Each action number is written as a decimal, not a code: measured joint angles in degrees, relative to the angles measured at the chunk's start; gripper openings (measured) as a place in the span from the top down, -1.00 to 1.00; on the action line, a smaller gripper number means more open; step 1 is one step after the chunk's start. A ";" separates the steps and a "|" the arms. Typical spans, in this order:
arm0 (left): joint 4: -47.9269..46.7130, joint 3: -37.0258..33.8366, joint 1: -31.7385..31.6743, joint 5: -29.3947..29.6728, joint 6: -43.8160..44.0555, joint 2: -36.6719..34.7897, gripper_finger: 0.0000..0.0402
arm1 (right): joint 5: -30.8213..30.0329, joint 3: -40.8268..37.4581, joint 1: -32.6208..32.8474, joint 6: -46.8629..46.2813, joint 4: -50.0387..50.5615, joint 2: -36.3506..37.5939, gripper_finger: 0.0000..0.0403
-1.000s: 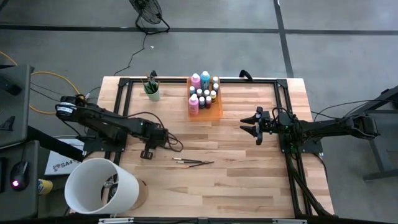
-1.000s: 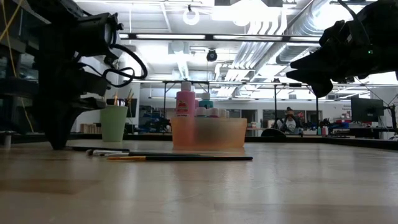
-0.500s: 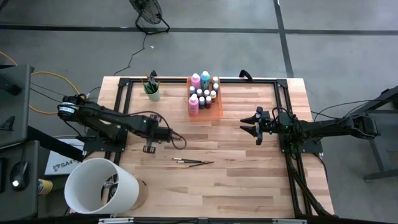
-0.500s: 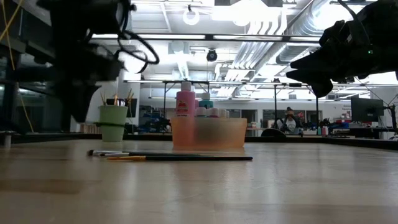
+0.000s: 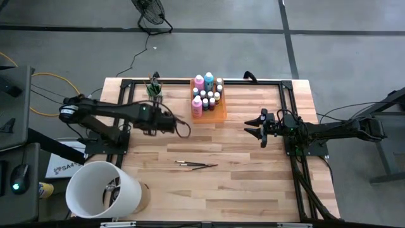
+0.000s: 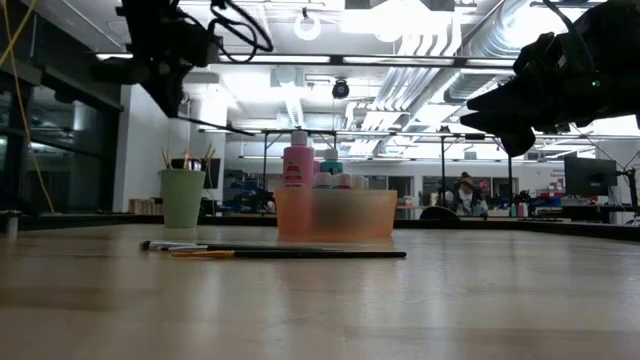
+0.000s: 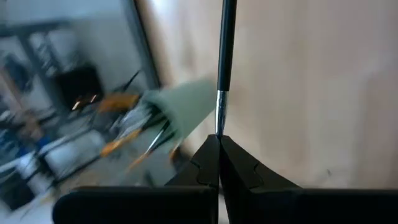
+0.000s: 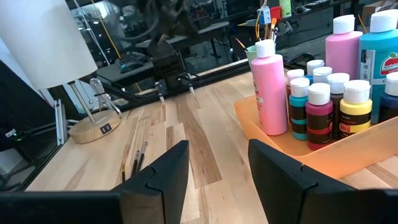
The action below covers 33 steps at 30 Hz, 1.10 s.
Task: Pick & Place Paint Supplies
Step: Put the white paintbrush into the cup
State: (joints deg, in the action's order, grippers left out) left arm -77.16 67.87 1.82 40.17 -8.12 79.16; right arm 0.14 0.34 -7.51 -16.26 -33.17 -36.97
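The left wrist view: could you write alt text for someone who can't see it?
The left pincer is shut on a thin dark-handled brush, carried above a wooden table. Past it, blurred, is a mint-green cup holding more brushes.

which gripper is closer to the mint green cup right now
Left. The left gripper, shut on a thin dark-handled brush, hovers near the mint-green cup; the right gripper waits beyond the translucent orange tray.

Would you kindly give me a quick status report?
Left end effector shut on a brush, raised near the green cup. Right end effector open, waiting. Brushes on table.
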 joint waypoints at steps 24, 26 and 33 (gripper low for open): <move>-12.88 1.47 -18.89 25.54 -18.92 9.12 1.00 | 0.00 0.02 0.00 -0.01 0.00 0.01 0.21; -12.83 1.47 -19.28 26.12 -19.27 9.25 1.00 | 0.00 0.00 0.00 0.01 0.00 0.00 0.21; -13.00 1.49 -19.23 29.23 -20.42 7.57 1.00 | 0.00 0.00 0.01 -0.01 0.01 0.01 0.21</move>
State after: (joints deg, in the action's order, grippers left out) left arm -90.16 69.36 -17.41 69.41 -28.53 86.73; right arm 0.14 0.34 -7.50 -16.27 -33.16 -36.96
